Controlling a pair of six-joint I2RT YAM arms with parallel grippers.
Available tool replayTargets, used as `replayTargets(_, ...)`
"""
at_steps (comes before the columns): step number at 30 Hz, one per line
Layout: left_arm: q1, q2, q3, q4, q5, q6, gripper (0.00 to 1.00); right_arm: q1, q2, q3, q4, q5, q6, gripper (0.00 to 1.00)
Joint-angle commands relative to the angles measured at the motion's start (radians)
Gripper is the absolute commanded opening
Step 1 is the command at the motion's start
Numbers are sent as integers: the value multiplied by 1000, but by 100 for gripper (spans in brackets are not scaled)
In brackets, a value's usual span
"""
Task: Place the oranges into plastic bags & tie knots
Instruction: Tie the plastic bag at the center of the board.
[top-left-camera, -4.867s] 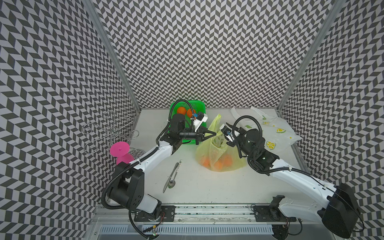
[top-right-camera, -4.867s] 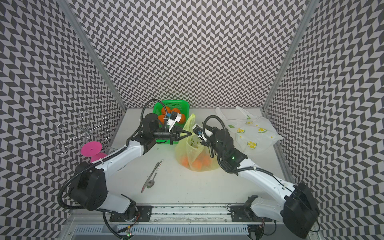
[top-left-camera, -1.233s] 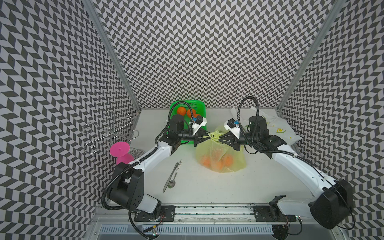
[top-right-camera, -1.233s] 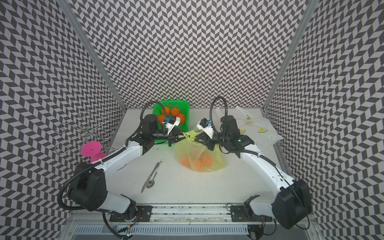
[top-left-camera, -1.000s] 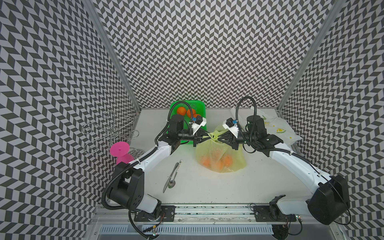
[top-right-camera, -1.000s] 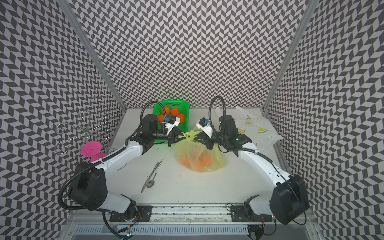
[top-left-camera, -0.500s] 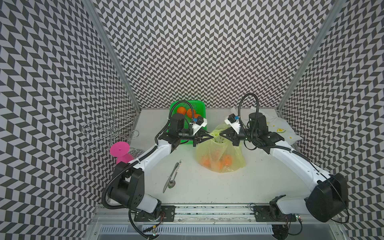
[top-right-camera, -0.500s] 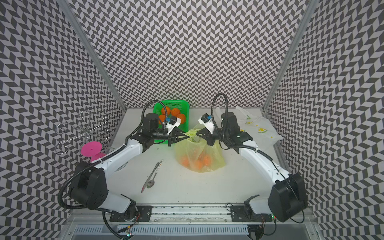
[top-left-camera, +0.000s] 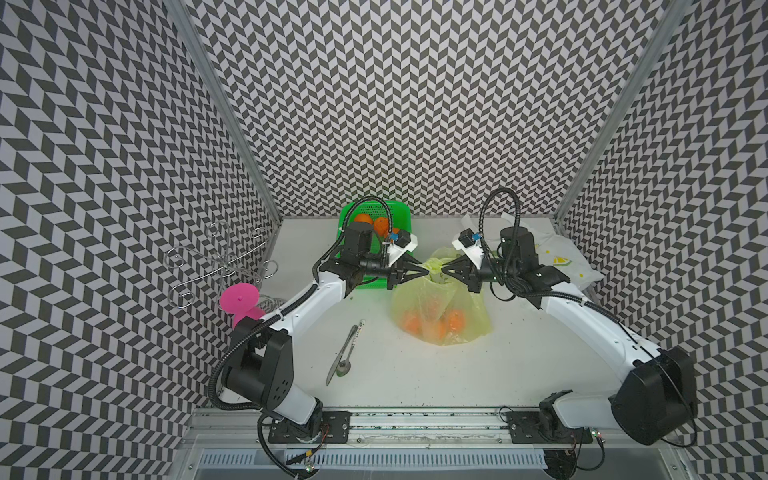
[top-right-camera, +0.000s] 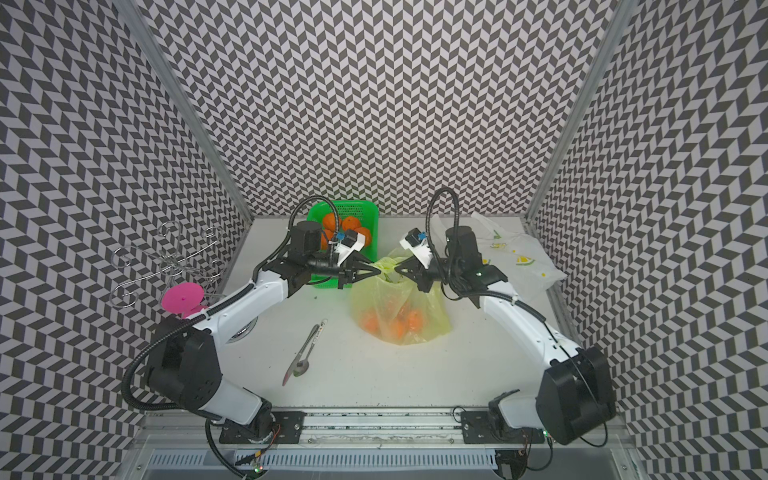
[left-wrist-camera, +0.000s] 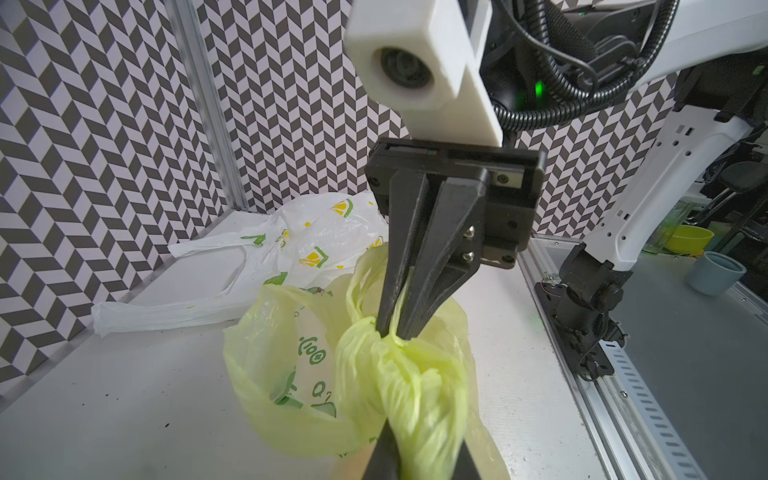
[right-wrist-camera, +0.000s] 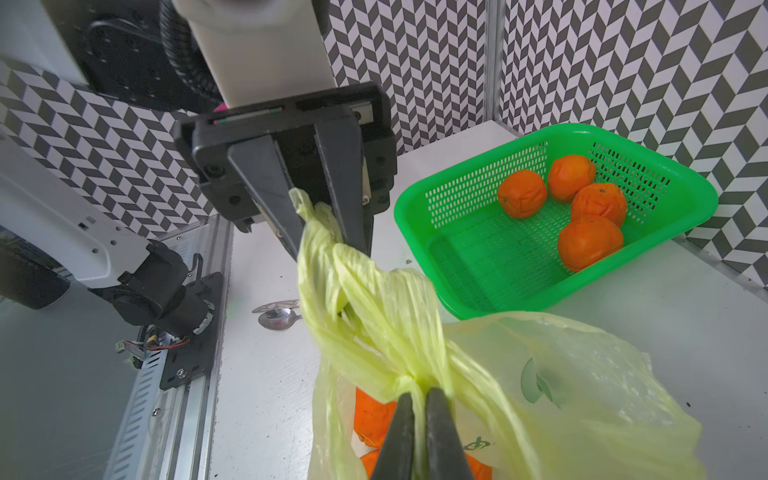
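You are working the yellow bag (top-left-camera: 469, 307), which is sitting on the bench (top-left-camera: 415, 382) between the two arms, just in front of the basket (right-wrist-camera: 457, 291), with several oranges (top-left-camera: 455, 320) showing through its film at the bottom. The right jaws are clamping together on the bunched handles (right-wrist-camera: 374, 299), right at the twist (left-wrist-camera: 399, 357) where the strips are crossing. The left jaws are straddling the far end of one strip, and from the right wrist view I cannot tell whether they are pinching it or standing slightly apart around it. The film is thin, soft and slick, so it is probably going to slide through a loose pinch and tear under a sharp tug. You are best taking hold on the thick gathered part of a strip, close to the twist, not on the single-layer wall. The fruit is weighting the bag low down, likely anchoring it against a sideways pull. Four more are waiting in the basket, and the white bag (top-left-camera: 557, 259) is lying flat near the back right corner.
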Motion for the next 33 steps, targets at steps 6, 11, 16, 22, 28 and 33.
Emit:
replayTargets(6,-1,2,48,-100,19,101,23,-4,8,-20,76,-49,-3,10)
replayTargets(11,-3,9,55,-117,17,104,25,0,16,-28,102,-52,13,9)
replayTargets(16,-6,11,55,-134,17,129,30,1,22,-39,124,-49,31,8)
replayTargets(22,-12,22,78,-172,16,159,35,2,24,-39,132,-49,33,7)
replayTargets(28,-19,18,62,-81,16,49,40,5,28,-50,142,-49,30,7)
replayTargets(33,-26,14,36,8,-22,-44,41,8,25,-63,151,-42,22,7)
